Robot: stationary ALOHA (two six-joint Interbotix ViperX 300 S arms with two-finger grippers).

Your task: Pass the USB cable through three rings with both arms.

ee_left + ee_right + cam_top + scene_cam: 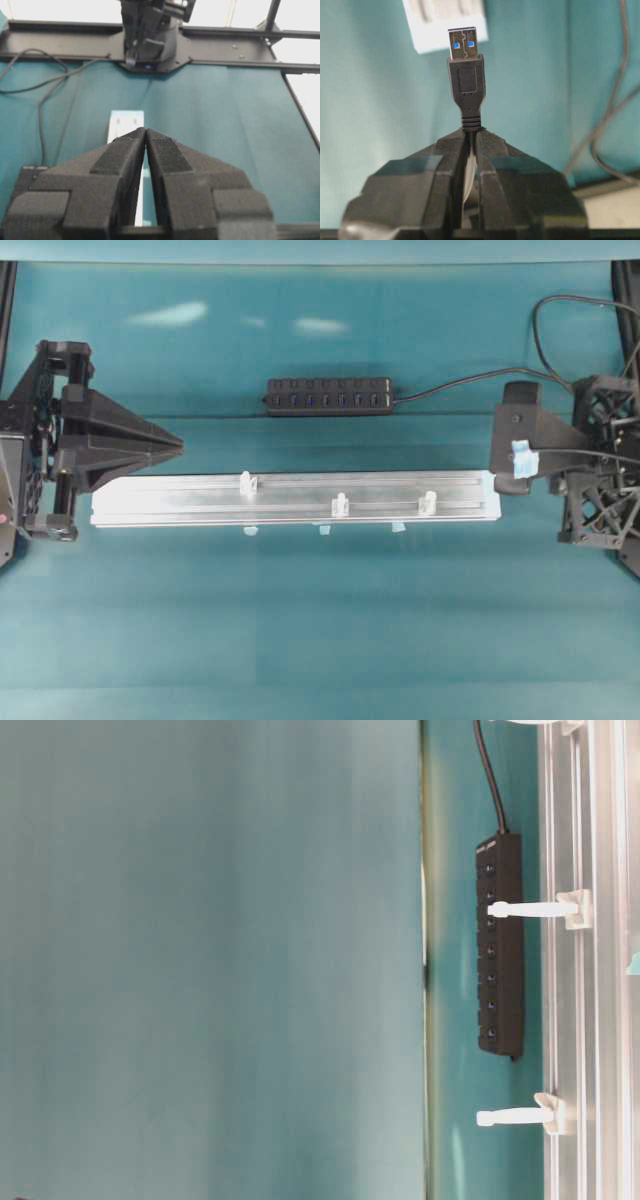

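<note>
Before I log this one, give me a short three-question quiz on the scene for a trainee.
1. True or false: the right hand is shut on the thin black USB cable just behind its plug.
2. How many small whitish plastic rings stand on the long silver aluminium rail?
3. Multiple choice: the black multi-port hub lies A) on the rail, B) on the teal cloth beyond the rail, C) in the left hand.

Key: 1 true; 2 three; 3 B.
</note>
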